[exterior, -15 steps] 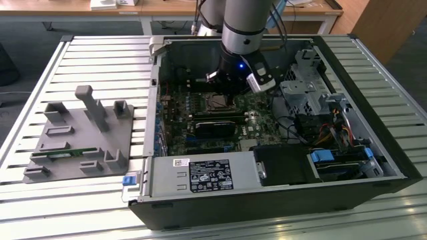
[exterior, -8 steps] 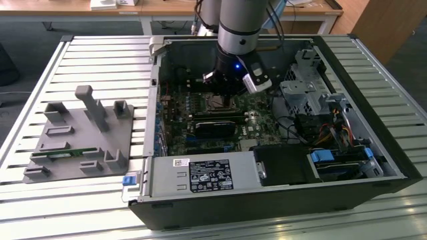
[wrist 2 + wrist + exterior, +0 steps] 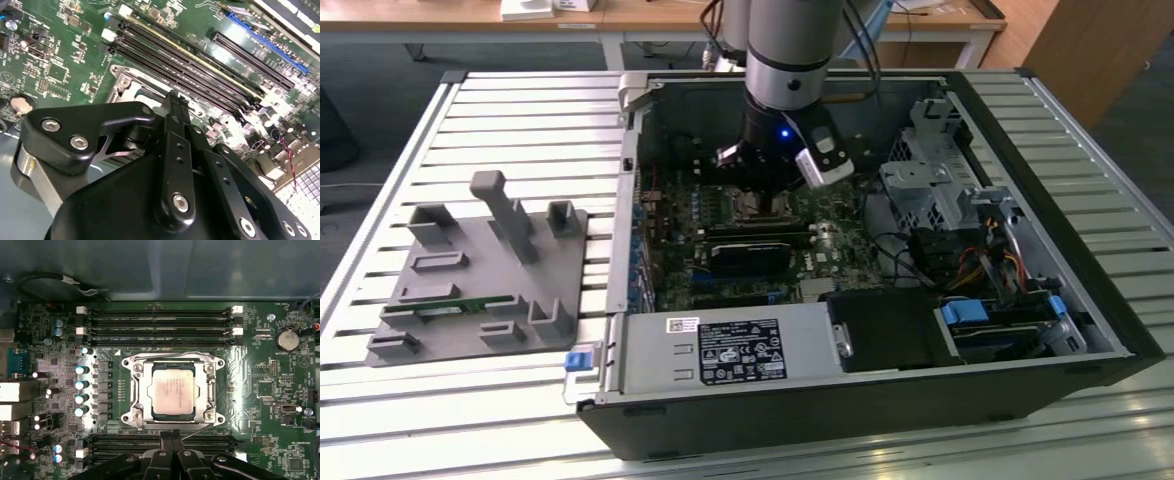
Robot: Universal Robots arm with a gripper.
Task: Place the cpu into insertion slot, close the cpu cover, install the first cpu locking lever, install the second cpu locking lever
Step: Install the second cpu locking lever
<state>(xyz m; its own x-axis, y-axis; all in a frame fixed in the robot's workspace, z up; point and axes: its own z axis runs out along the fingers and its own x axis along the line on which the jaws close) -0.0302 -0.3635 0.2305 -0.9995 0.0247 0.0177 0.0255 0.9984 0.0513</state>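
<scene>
1. Sitting in the insertion slot [image 3: 172,392], the cpu [image 3: 172,391] shows its grey top through the cpu cover [image 3: 142,395], which lies flat around it.
2. Judging by that, placing and closing look done; the locking levers are the step in hand, calling for a fine sideways hook.
3. The gripper [image 3: 171,434], fingers pinched together and holding nothing, hovers just beside the socket's edge.

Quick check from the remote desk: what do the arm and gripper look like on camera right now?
In the exterior view the arm is a silver-grey tube with black joint sections, a small blue light near the wrist, and dark cables running beside it. A white-and-black box sits at the wrist. In both wrist views the gripper is matte black, with linkage bars and rounded plates fastened by silver screws.
</scene>
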